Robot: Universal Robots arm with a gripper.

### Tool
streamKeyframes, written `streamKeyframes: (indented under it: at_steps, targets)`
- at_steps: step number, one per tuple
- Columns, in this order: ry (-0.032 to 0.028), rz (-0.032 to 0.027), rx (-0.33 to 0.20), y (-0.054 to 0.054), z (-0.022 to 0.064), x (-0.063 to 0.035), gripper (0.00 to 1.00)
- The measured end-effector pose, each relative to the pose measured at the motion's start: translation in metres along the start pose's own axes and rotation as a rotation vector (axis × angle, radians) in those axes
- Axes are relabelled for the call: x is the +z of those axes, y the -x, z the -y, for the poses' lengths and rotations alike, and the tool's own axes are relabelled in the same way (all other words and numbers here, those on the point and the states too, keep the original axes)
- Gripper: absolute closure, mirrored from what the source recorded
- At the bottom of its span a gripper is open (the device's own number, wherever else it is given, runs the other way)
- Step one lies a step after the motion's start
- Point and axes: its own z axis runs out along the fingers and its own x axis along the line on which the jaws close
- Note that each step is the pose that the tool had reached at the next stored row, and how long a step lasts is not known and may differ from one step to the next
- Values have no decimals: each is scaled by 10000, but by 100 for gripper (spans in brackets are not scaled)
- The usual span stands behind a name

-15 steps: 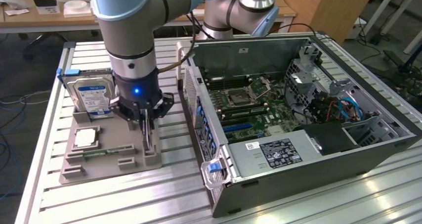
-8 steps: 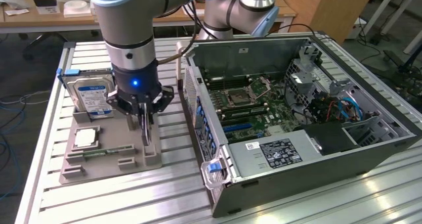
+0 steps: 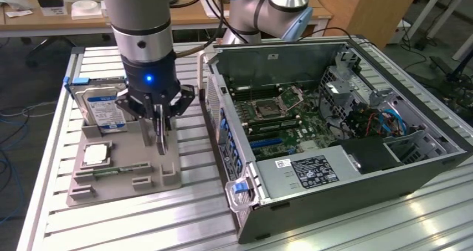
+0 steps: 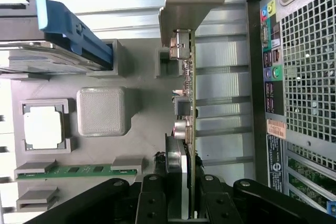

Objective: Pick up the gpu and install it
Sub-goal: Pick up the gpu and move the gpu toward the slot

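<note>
In the exterior view, the arm reached straight down over a grey tray (image 3: 126,151) on the slatted worktop (image 3: 148,223). The tool (image 3: 160,121) was pressed in on the gpu (image 3: 160,140), pinching its upper part. The card stood on edge, its lower end at the tray; I cannot tell whether it had cleared its slot. On the same tray a hard drive (image 3: 103,109) stood at the far end, and a processor (image 3: 97,153) and a memory stick (image 3: 111,170) lay nearer the camera. An open case (image 3: 355,206) lay to the exterior view's right, motherboard showing, well apart from the card.

In the wrist view, the gpu (image 4: 190,103) showed edge-on, with its metal bracket (image 4: 184,3) at the far end. The tool (image 4: 186,205) gripped it from both faces, one black finger (image 4: 152,205) against the component side. Beside the card were the tray (image 4: 147,129), the hard drive (image 4: 58,40) in its blue carrier, the processor (image 4: 44,124), the memory stick (image 4: 79,170) and the case (image 4: 310,77) rear.
</note>
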Motion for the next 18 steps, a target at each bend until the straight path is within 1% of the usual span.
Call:
streamKeyframes:
  at_steps: [5,15,18]
  targets:
    - [84,-8,3,1,-2,-60,72]
    - [243,-24,6,5,-8,-250,72]
    - [272,-26,7,5,-9,-293,72]
